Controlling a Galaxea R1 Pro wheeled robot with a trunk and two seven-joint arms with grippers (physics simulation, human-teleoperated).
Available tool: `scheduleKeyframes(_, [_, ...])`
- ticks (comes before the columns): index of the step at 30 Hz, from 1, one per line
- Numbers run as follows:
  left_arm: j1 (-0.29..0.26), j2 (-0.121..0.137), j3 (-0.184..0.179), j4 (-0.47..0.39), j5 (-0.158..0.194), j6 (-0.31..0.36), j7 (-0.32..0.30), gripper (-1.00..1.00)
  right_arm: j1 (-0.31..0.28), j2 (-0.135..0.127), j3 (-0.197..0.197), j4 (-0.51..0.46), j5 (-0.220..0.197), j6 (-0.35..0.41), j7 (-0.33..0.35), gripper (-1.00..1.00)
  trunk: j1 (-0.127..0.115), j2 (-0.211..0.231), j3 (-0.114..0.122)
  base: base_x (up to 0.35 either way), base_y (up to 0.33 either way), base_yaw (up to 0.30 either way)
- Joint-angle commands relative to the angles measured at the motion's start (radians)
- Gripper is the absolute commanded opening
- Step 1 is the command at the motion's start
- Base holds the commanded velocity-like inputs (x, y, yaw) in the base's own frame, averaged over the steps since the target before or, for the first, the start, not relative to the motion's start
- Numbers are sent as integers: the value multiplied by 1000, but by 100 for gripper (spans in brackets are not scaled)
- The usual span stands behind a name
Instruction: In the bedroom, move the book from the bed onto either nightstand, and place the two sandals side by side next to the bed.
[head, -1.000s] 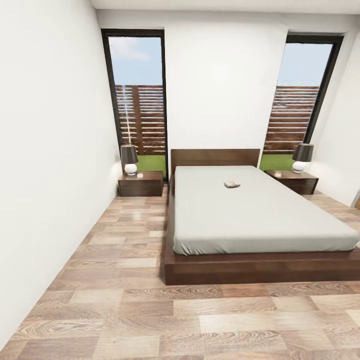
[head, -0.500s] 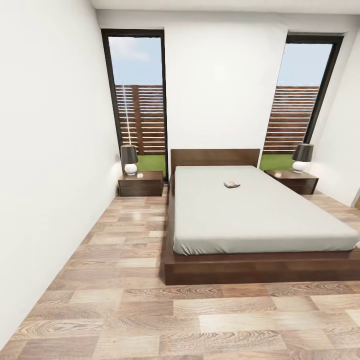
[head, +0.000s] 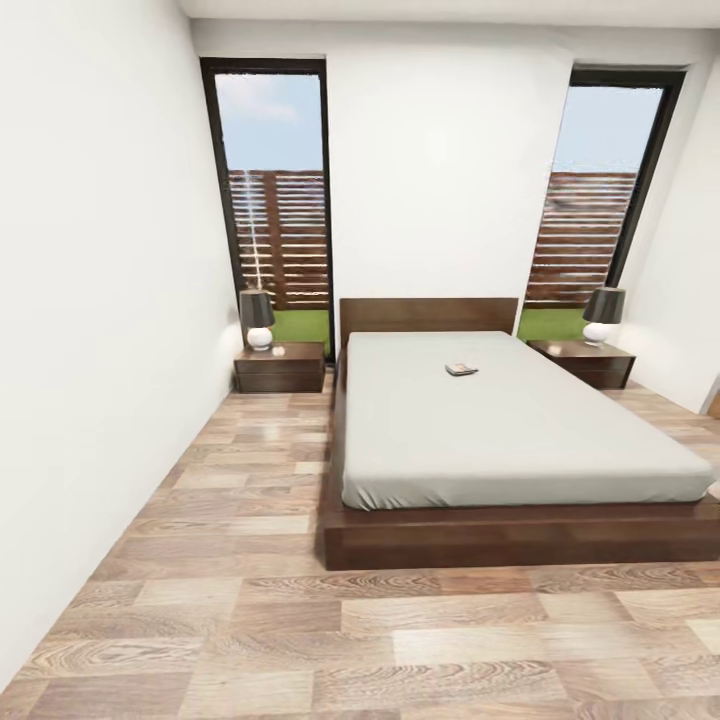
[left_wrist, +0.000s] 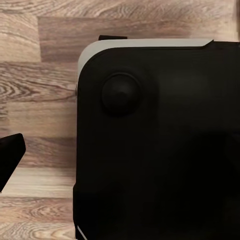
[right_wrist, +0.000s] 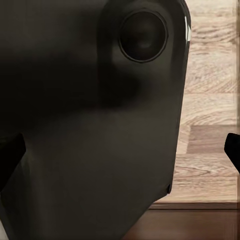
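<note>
Both grippers hang low over the wood-plank floor (head: 240, 600), close against the robot's black body (left_wrist: 160, 145), with just dark fingertips (left_wrist: 10, 155) at the wrist views' edges, so I cannot tell whether either is open or closed. Beyond the bare planks stands the bed (head: 520, 530), and the book (head: 461, 369) lies on its mattress toward the headboard (head: 428, 314). A nightstand (head: 279, 367) with a lamp (head: 257, 318) flanks each side, the other nightstand (head: 583, 361) at right, before 2 tall windows (head: 275, 190).
</note>
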Motion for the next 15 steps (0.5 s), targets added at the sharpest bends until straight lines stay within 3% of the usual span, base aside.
scheduleKeyframes(1, [0,0,0,0,6,-2,-1,100,0,0,0,0,1,0,0,100,0,0,0,0,-151,0])
scheduleKeyframes(15, [0,0,0,0,6,-3,-1,100,0,0,0,0,1,0,0,100,0,0,0,24,-150,0])
